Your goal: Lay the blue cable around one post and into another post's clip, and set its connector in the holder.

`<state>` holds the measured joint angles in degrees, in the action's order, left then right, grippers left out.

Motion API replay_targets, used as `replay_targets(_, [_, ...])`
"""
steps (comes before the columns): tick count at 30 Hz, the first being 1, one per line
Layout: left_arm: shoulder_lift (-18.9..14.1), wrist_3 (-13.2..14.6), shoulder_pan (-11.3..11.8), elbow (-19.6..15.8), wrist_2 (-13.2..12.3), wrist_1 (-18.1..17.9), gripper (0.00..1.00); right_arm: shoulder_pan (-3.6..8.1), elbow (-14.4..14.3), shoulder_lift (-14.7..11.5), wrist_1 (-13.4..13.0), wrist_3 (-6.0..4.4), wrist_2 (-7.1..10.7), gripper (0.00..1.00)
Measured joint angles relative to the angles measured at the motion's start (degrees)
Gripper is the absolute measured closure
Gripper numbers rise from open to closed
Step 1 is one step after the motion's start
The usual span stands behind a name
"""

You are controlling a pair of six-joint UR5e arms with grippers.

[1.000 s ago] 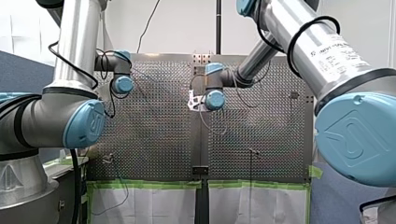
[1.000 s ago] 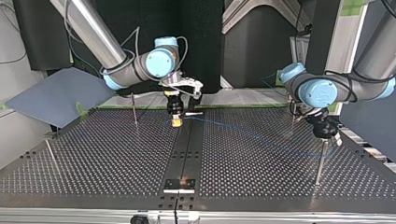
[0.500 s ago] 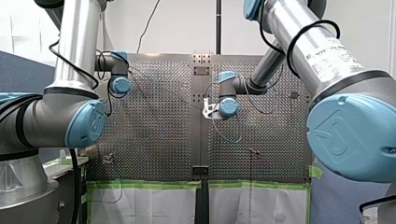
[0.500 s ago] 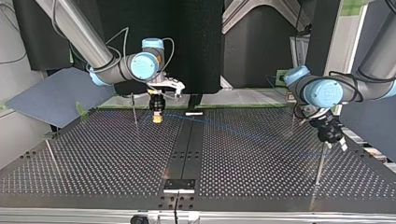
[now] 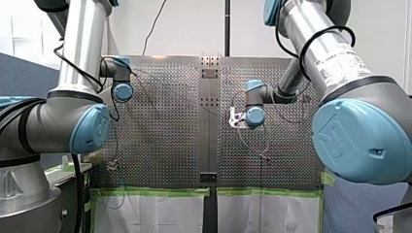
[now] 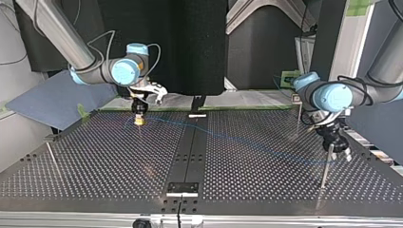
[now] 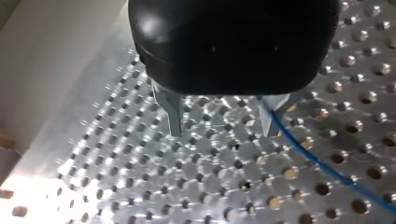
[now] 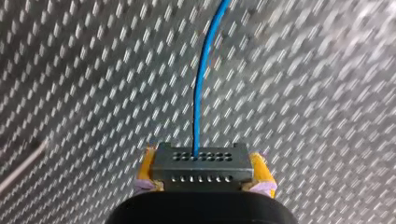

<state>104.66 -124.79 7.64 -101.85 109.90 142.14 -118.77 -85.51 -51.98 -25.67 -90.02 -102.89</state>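
In the right wrist view my right gripper (image 8: 201,179) is shut on a grey connector (image 8: 201,164), held between its yellow pads (image 8: 147,169). The blue cable (image 8: 203,84) leaves the connector straight ahead. In the top view this gripper (image 6: 139,119) hangs just above the table at the back left, and the blue cable (image 6: 237,138) stretches from it towards the view's right. There my left gripper (image 6: 338,152) hovers beside a thin post (image 6: 326,168). Its metal fingers (image 7: 172,114) stand open, and the cable (image 7: 322,165) passes by one of them.
Other thin posts stand at the top view's left (image 6: 51,156) and back right (image 6: 298,122). A small white piece (image 6: 197,115) lies at the back middle. A black plate (image 6: 182,188) sits at the near middle on the perforated table (image 6: 104,161).
My right gripper has carried the connector towards the top view's left, drawing the cable out behind it. My left gripper has shifted slightly down towards the post at the right.
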Motion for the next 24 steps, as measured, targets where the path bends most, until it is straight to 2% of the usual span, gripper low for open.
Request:
replay_targets(4, [0.33, -1.04, 0.27, 0.07, -2.13, -0.14, 0.18, 2.04, -2.01, -0.04, -1.19, -0.14, -0.04, 1.0])
replay_targets(7, [0.38, -1.4, 0.43, 0.08, -3.61, -0.29, 0.18, 3.37, -3.32, -0.14, -2.31, -0.65, 0.31, 1.0])
replay_targets(17, [0.39, -5.1, 2.27, 0.1, -8.49, -0.47, 0.18, 8.31, -8.27, -0.33, -7.17, -1.08, 2.84, 1.0])
replay_targets(24, [0.4, -5.3, 2.29, 0.1, -11.99, -0.31, 0.18, 11.0, -10.95, -0.81, -9.05, -1.27, 2.92, 1.0])
